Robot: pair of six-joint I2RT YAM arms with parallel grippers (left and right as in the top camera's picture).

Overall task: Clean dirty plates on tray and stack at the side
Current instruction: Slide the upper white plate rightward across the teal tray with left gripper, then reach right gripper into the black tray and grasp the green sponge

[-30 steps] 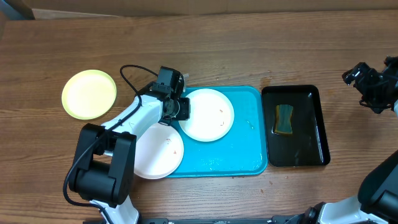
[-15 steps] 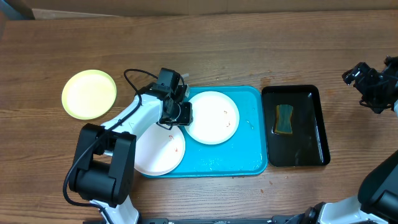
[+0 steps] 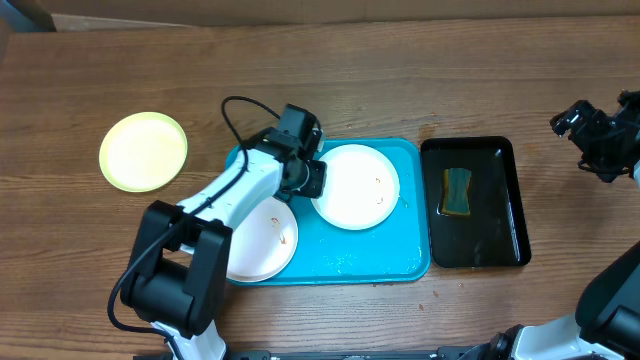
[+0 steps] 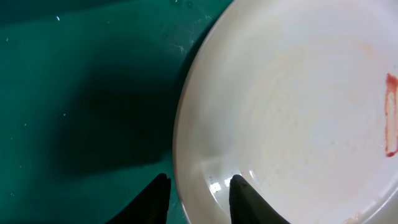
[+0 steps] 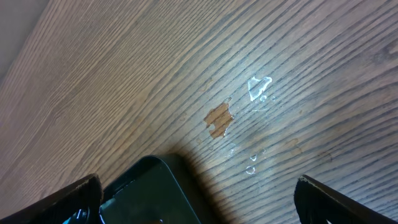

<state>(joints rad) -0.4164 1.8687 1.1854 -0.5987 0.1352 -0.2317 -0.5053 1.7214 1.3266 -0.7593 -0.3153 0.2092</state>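
The turquoise tray (image 3: pixel 372 252) holds two white plates. My left gripper (image 3: pixel 318 180) is part open around the left rim of the upper white plate (image 3: pixel 358 187), one finger inside the rim and one outside. In the left wrist view that plate (image 4: pixel 298 112) fills the right side, with a red smudge (image 4: pixel 390 112), and the gripper (image 4: pixel 199 200) straddles its edge over the tray (image 4: pixel 93 93). The second white plate (image 3: pixel 262 240), with a small orange smudge, lies at the tray's lower left under my arm. A yellow-green plate (image 3: pixel 143 151) sits on the table to the left. My right gripper (image 3: pixel 600 135) hangs open at the far right.
A black tray (image 3: pixel 500 250) with a sponge (image 3: pixel 457 191) in it stands right of the turquoise tray. In the right wrist view its corner (image 5: pixel 155 193) shows between the open fingers (image 5: pixel 336 199). Water drops and a brown stain (image 5: pixel 219 119) mark the wooden table.
My left gripper has slid the upper white plate to the right across the tray, uncovering more of the lower plate. The right arm has not moved.
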